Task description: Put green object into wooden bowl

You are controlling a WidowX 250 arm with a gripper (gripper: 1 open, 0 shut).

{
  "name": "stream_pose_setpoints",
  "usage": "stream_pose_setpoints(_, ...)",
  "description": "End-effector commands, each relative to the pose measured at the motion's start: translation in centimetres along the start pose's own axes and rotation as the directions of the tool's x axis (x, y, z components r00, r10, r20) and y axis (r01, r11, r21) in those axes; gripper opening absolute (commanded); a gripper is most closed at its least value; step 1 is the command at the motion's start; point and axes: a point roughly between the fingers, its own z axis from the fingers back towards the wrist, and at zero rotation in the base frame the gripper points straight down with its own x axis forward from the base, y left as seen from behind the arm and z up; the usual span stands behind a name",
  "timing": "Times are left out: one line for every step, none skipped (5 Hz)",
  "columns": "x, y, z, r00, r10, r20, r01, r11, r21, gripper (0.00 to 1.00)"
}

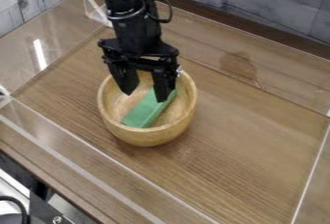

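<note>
obs: the green object (149, 111), a flat bright green block, lies inside the wooden bowl (114, 114). it rests tilted, its lower end on the bowl floor and its upper end leaning toward the inner wall on the far-right side. no part of it hangs over the rim.

bowl position: on the wood-grain table (245, 160), left of centre, nearer the left edge than the right, within a clear low barrier that runs round the table edges. bowl upright.

gripper (143, 81): points nearly straight down over the bowl, fingertips dipping just inside the rim. the two black fingers (125, 81) are spread apart, with a visible gap between them. the upper end of the block sits just below the right finger; whether that finger touches the block cannot be told from this single view. nothing is pinched between the fingers.

status: placement looks done. block is in the bowl and appears released.

remaining (judgement): only the arm's withdrawal upward, clear of the rim. risk: a fingertip catching the raised end of the block or nudging the bowl wall on the way out.
</note>
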Motion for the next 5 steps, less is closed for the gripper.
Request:
stream_pose_setpoints(0.1, -0.6, 1.1, 0.999, -0.019, 0.051, 0.019, 1.0, -0.012, 1.0)
stream_pose_setpoints(0.9, 0.3, 1.9, 0.998, -0.023, 0.054, 0.025, 0.999, -0.029, 1.0)
stream_pose_setpoints(1.8, 1.4, 2.9, 0.998, -0.022, 0.06, 0.025, 0.999, -0.037, 1.0)
stream_pose_setpoints(2.2, 1.4, 1.6, 0.997, -0.052, 0.049, 0.053, 0.998, -0.031, 1.0)
stream_pose_setpoints(2.6, 1.4, 0.5, 0.996, -0.079, 0.039, 0.08, 0.997, -0.025, 1.0)
